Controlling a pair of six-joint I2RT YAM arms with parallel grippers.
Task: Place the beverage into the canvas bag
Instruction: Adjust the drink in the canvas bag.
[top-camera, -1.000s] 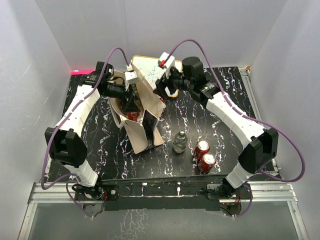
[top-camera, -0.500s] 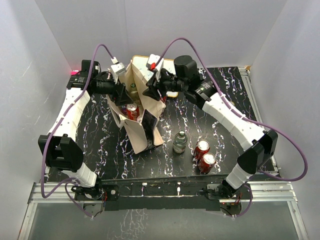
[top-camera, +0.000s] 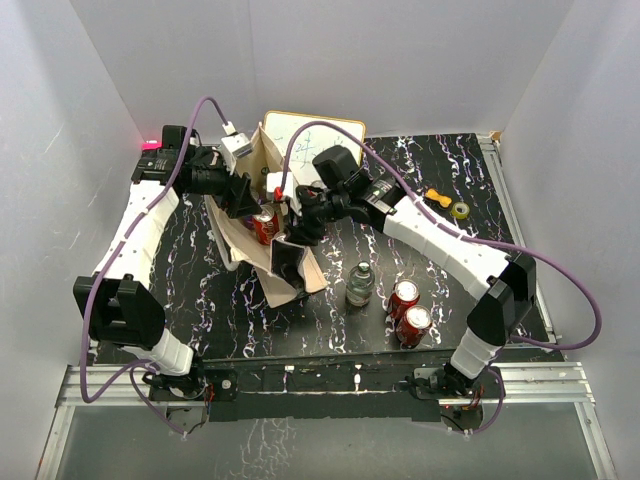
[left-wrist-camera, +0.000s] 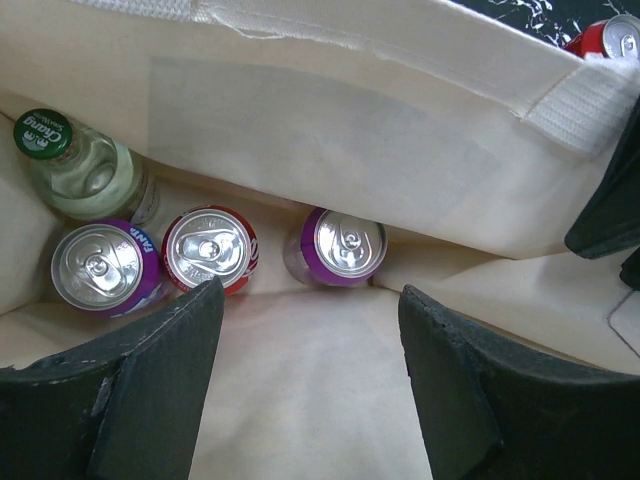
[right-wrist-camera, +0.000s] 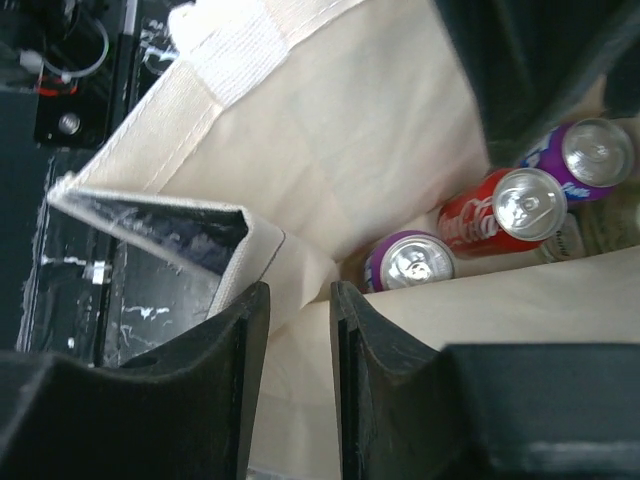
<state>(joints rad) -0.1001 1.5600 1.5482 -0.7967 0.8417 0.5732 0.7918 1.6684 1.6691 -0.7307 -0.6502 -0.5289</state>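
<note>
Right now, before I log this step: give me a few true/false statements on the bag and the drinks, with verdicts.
1. The bag holds four drinks. True: a green-capped bottle, a red can and two purple cans.
2. Every drink is already in the bag. False: a clear bottle and two loose cans stand on the table beside it.
3. The left pincer is clamped shut. False: its jaws stand wide apart over the bag's mouth.
4. The right pincer straddles the bag's cloth wall. True.

- Black marbled table (top-camera: 180, 270).
- Bag (top-camera: 243, 243) standing left of centre.
- Bottle (top-camera: 359, 284), upright, beside it.
- Two red cans (top-camera: 404, 296), touching.
- White board (top-camera: 315, 132) at the rear.
- Small yellow roll (top-camera: 460, 210) far right.
</note>
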